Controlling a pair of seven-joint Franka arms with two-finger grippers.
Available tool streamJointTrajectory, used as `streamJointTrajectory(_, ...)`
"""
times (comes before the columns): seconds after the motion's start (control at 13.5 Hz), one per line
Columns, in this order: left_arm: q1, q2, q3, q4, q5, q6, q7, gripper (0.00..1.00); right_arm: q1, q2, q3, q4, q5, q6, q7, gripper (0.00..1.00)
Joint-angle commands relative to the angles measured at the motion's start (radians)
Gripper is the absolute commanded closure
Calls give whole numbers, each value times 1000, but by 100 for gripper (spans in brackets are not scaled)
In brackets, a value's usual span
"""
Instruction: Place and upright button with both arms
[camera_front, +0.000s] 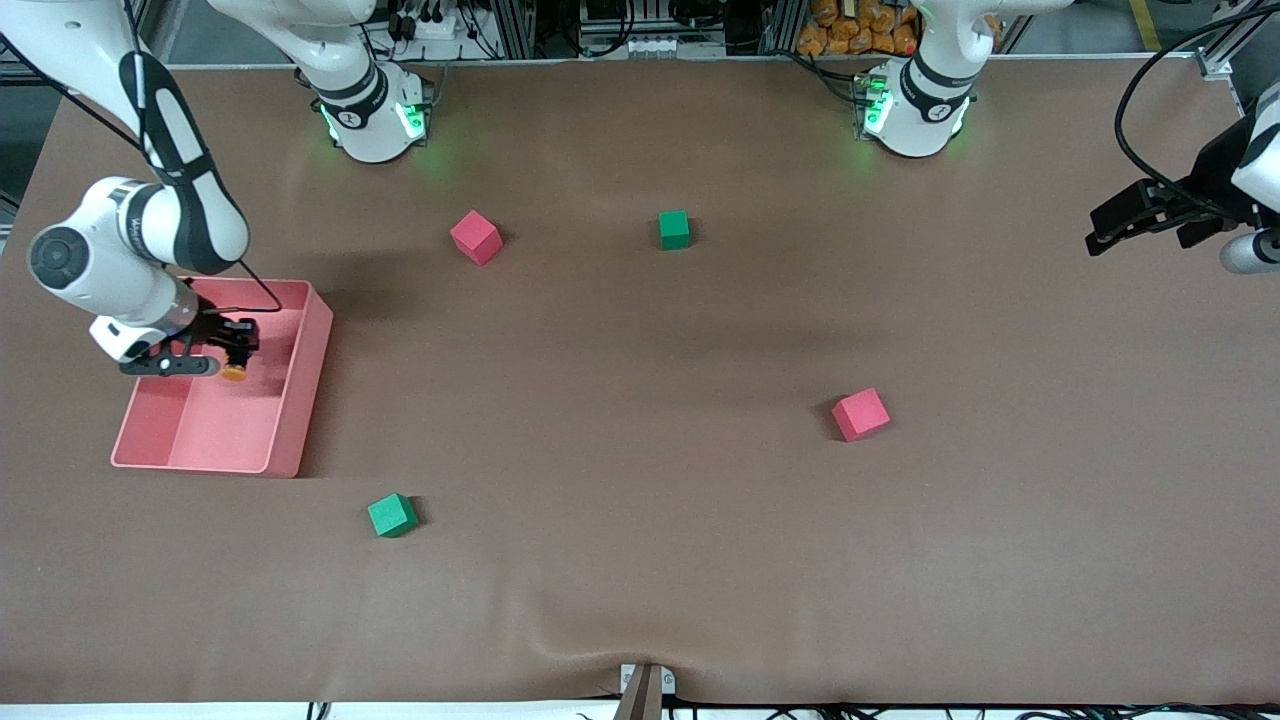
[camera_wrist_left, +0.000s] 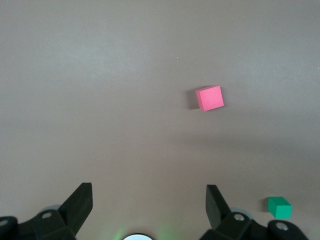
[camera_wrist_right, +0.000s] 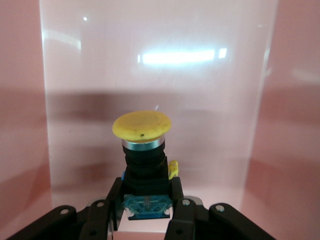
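Green cube (camera_front: 391, 515), right tool (camera_front: 237, 352) seemingly gripping button (camera_wrist_right: 142, 131)

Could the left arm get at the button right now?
Probably not. The button is clamped in the right gripper over the pink bin at the right arm's end, while the open left gripper waits over the table's left-arm end.
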Motion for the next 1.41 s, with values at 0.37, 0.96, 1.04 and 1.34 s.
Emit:
streamJointTrajectory(0.37,2,0,-3,7,-2,-1,4,0,0,-16,5,290,-13,-356,-47,93)
streamJointTrajectory(0.96,-3,1,-3,8,-2,4,4,0,-9,-16,1,445,-10,-428,-233,94)
streamJointTrajectory(1.04,0,1,-3,8,-2,4,5,0,-15,-16,1,464,-10,-447,-254,94)
streamJointTrajectory(1.34,5,1,-2,7,-2,4,6,0,-15,-19,2,516,-10,-474,-291,94)
